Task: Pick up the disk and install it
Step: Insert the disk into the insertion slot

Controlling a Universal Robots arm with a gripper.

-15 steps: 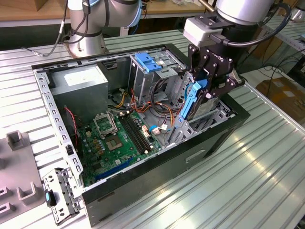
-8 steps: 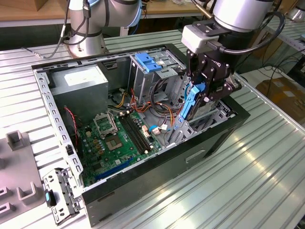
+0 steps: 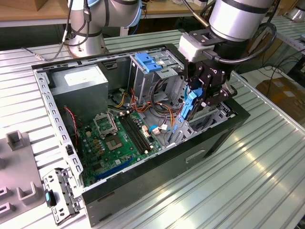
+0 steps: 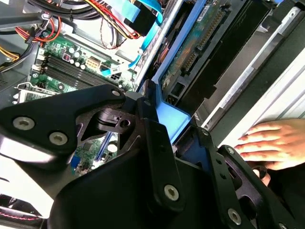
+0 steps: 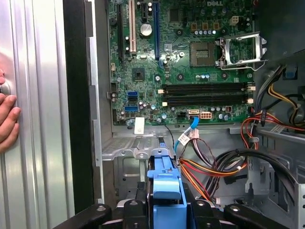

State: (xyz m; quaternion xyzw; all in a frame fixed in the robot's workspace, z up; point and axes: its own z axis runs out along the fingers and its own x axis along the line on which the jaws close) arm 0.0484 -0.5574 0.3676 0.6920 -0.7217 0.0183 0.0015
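Looking down through three cameras, I see one open computer case [image 3: 217, 138] lying on its side on a ribbed metal worktop [image 3: 267, 181]. My one claw [image 3: 199, 95] is clamped onto the disk [image 3: 189, 107], with a black finger [image 5: 202, 210] on either side of its blue carrier. The disk stands on edge, tilted a little, at the end of the case towards the exterior view's right, over the drive bay there. I cannot tell whether it touches the bay.

In the second wrist view the disk [image 4: 190, 52] shows its green circuit side, running away from the claw.

Inside the case lies one green motherboard [image 3: 119, 143] with one bare processor socket [image 5: 240, 50] and, by my count, four long black memory slots [image 5: 205, 94]. One grey power supply box [image 3: 78, 81] with a white sticker fills the far corner. One blue latch piece [image 3: 148, 62] sits on top of the grey drive cage [image 3: 143, 81]. Bundles of red, yellow and orange wires [image 5: 209, 169] run beside the board.

One person's hand [image 4: 271, 138] rests flat on the worktop just outside the case wall, seen in both wrist views. One loose metal bracket [image 3: 59, 195] lies on the worktop at the exterior view's left.
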